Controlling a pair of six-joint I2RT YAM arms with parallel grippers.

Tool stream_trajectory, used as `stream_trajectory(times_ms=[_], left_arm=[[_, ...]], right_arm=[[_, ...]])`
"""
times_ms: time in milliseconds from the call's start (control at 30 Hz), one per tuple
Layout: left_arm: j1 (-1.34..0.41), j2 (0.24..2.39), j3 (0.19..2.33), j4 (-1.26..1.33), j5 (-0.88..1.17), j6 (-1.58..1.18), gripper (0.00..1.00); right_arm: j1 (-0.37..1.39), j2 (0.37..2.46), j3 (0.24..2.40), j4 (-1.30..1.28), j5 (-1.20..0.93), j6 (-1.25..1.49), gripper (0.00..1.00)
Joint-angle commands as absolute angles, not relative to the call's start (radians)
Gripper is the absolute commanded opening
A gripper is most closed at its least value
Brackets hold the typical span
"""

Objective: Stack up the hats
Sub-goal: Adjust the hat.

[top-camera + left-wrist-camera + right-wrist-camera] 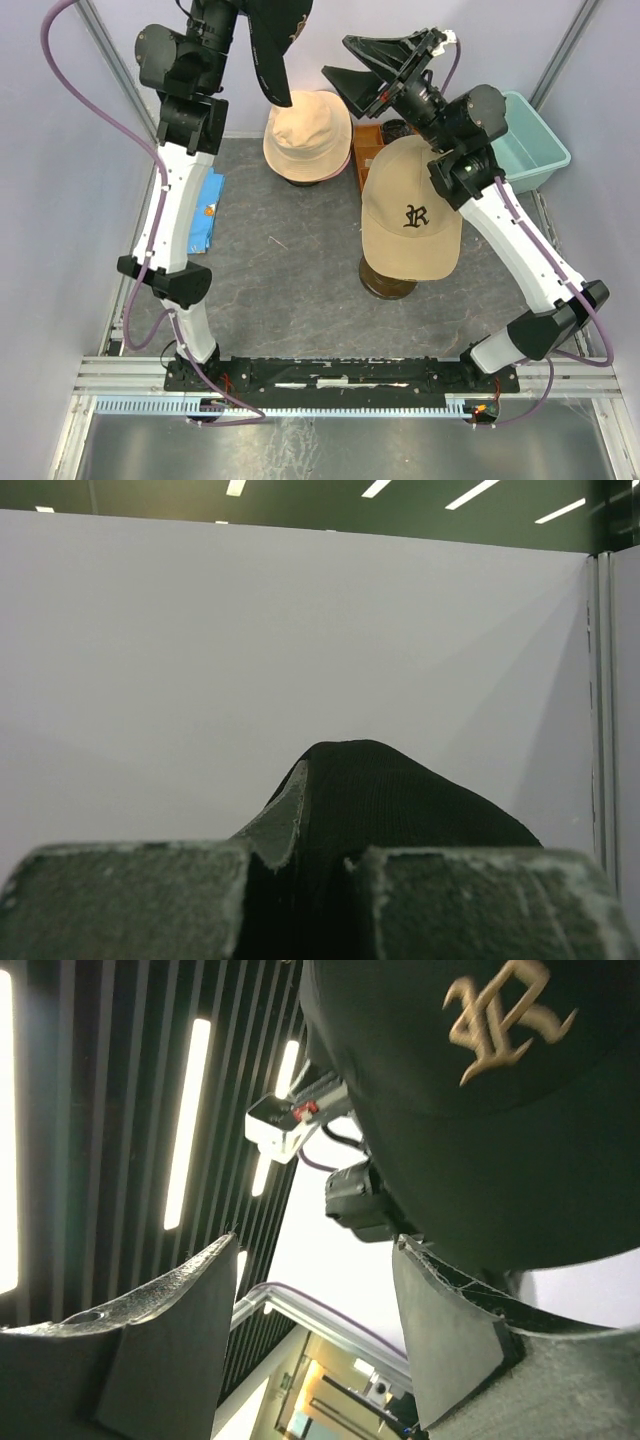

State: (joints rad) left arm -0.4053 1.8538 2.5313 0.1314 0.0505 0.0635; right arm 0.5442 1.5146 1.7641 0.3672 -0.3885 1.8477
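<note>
My left gripper [300, 880] is shut on the black cap [400, 800], whose fabric bulges up between its fingers. In the top view the black cap [275, 50] hangs high at the back, above the table. My right gripper [357, 62] is raised beside it, open and holding nothing. In the right wrist view the black cap [480, 1110], with its pale logo, sits just above the right gripper [315, 1300]. A tan cap with a black emblem [410, 215] rests on a stand in the right middle. A plain beige hat [307, 135] sits on another stand behind it.
A teal tub [530, 140] stands at the back right. A blue packet [207, 210] lies by the left arm. An orange-brown box [368, 150] sits between the two stands. White walls close in the back and sides.
</note>
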Motion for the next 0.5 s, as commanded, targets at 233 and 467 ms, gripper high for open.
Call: stream_trajectory(times_ms=[233,467], left_arm=[[-0.399,1.923,2.57,0.493,0.033,0.012,0.03],[-0.4,1.913,2.58,0.6,0.026,-0.025,0.03]], right_arm=[[0.688,1.493,1.853,0.276,-0.338,1.848,0.73],[0.792,1.532,1.968,0.176,-0.29,1.782,0.74]])
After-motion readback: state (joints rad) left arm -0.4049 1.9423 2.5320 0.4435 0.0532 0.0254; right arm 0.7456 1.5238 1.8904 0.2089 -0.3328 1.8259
